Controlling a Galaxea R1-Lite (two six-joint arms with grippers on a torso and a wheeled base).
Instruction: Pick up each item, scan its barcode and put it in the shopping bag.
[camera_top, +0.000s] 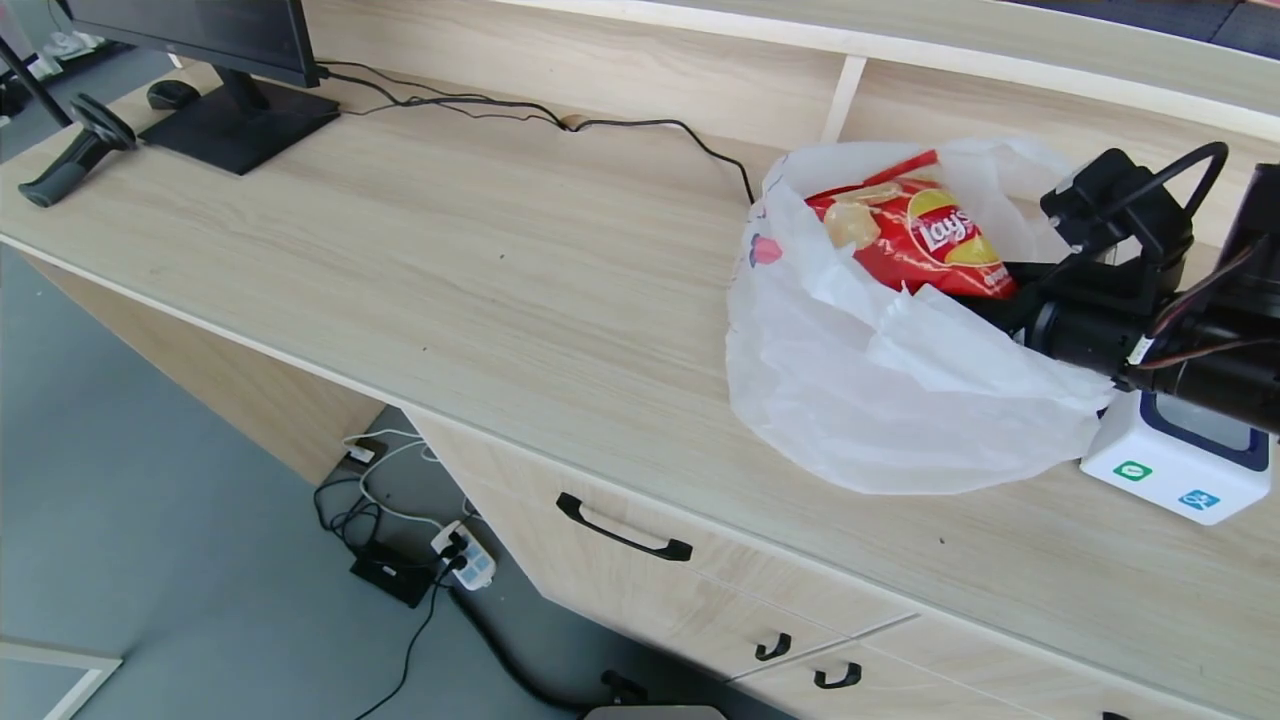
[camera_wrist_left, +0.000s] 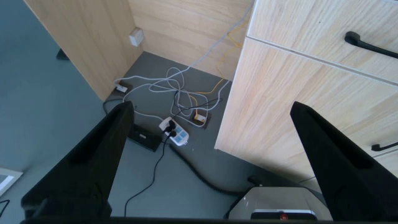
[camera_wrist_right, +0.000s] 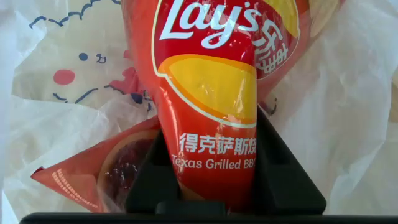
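Note:
A white plastic shopping bag (camera_top: 880, 400) lies open on the right of the wooden counter (camera_top: 450, 280). A red chips bag (camera_top: 915, 235) sticks out of its mouth. My right gripper (camera_top: 1005, 290) reaches into the shopping bag from the right. In the right wrist view the right gripper (camera_wrist_right: 211, 155) is shut on the lower part of the chips bag (camera_wrist_right: 208, 74), inside the shopping bag (camera_wrist_right: 68, 124). Another red packet (camera_wrist_right: 93, 177) lies deeper inside. My left gripper (camera_wrist_left: 211, 124) hangs open below the counter, over the floor, holding nothing.
A white scanner box (camera_top: 1175, 465) stands by the shopping bag under my right arm. At the far left are a monitor (camera_top: 200, 30), a handheld scanner (camera_top: 70, 155) and a cable (camera_top: 640, 125). Drawers with black handles (camera_top: 622, 530) front the counter; a power strip (camera_wrist_left: 176, 134) lies on the floor.

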